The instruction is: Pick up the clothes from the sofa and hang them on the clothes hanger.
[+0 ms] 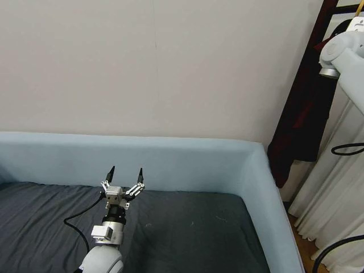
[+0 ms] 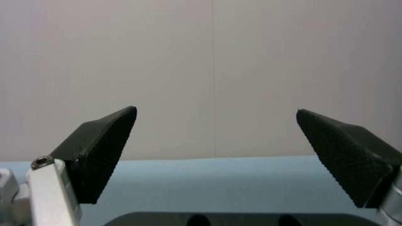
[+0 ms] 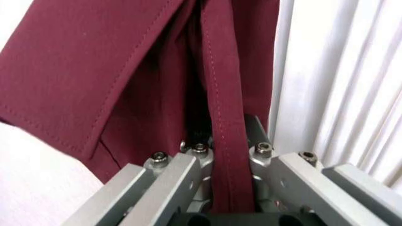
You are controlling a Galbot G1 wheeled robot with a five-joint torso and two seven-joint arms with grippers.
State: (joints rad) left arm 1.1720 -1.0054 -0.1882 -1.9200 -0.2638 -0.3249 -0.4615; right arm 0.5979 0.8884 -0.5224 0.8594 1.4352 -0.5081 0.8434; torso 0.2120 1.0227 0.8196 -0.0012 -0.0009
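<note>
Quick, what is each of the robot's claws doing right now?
Left gripper: open, holding nothing, above the sofa.
Right gripper: closed on a fold of the dark red garment.

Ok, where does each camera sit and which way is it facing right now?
Head view: on the head, looking forward and down at the sofa; left gripper open above its cushion, right arm raised beside the maroon garment.
Left wrist view: faces the sofa's backrest and wall, between its open fingers.
Right wrist view: looks along the right gripper, shut on the garment, curtain beside.
Shared: head and left wrist views both show the backrest.
</note>
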